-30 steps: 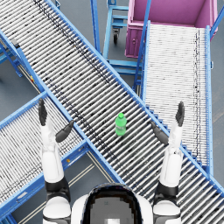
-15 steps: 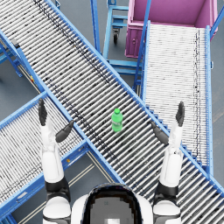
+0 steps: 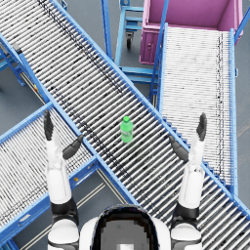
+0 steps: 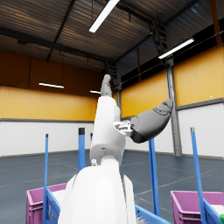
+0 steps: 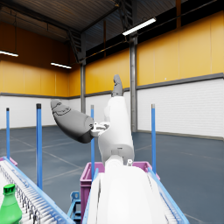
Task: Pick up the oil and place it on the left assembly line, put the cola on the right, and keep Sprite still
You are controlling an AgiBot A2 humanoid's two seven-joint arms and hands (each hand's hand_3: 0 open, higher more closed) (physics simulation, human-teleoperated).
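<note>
A green Sprite bottle (image 3: 126, 129) stands upright on the long diagonal roller conveyor (image 3: 88, 93), between my two raised arms. Its top also shows in the right wrist view as a green bottle (image 5: 8, 205) beside the rollers. My left hand (image 3: 56, 139) is held up with fingers apart over the left side conveyor, holding nothing. My right hand (image 3: 193, 139) is likewise raised and open, to the right of the bottle and apart from it. The same open hands show in the wrist views, left hand (image 4: 131, 118) and right hand (image 5: 89, 118). No oil or cola is in view.
A left side conveyor (image 3: 22, 166) runs at lower left and a right side conveyor (image 3: 195, 83) at upper right, ending at a purple bin (image 3: 190, 19). Blue frame rails (image 3: 105, 24) and posts edge the lines. More purple bins (image 4: 192, 205) appear in the left wrist view.
The Sprite bottle has ridden up the diagonal conveyor, away from me and slightly left. Both arms have stayed raised and still.
</note>
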